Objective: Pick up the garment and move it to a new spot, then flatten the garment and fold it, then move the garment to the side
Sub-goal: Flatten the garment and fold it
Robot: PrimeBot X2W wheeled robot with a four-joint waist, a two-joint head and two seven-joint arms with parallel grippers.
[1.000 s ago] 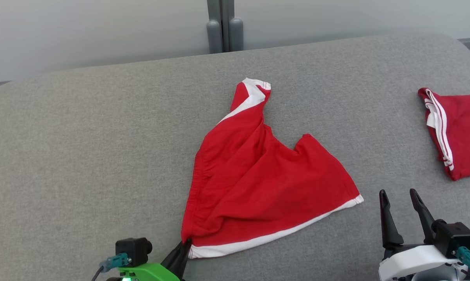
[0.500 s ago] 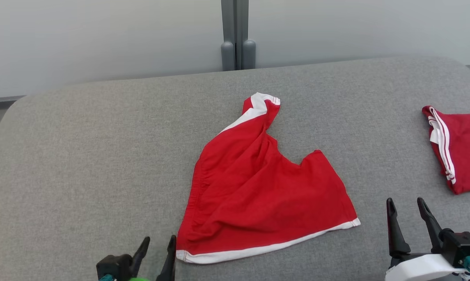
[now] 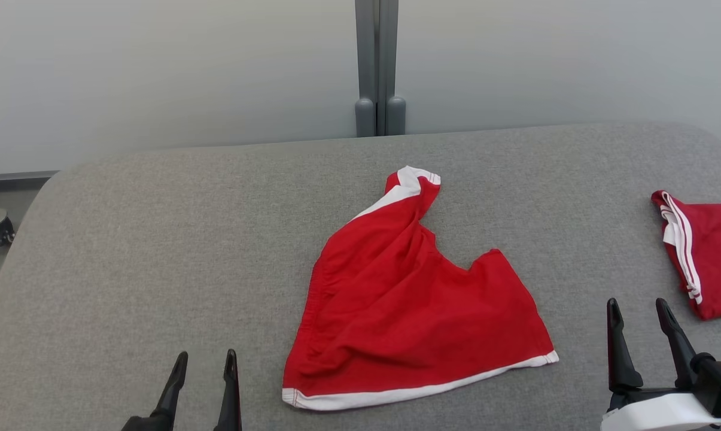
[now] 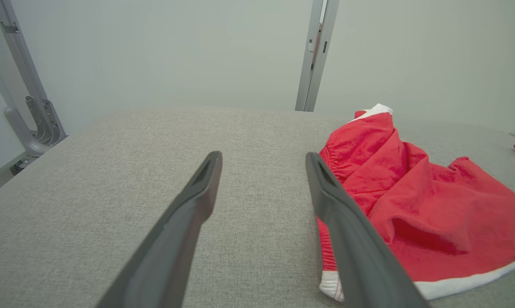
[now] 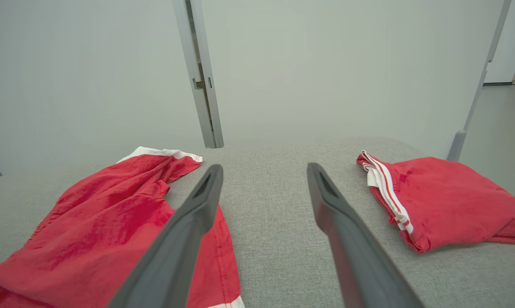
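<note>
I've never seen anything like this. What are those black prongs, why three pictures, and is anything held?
This is a two-armed robot, seen through its own cameras. The overview picture comes from its head, looking down at a grey padded surface. The black prongs are gripper fingers: the left gripper at the lower left, the right gripper at the lower right. The other two pictures come from cameras on each wrist, looking along those fingers. Crumpled red shorts with white trim lie in the middle; a folded red garment lies at the right edge. Both grippers are open and hold nothing.
</note>
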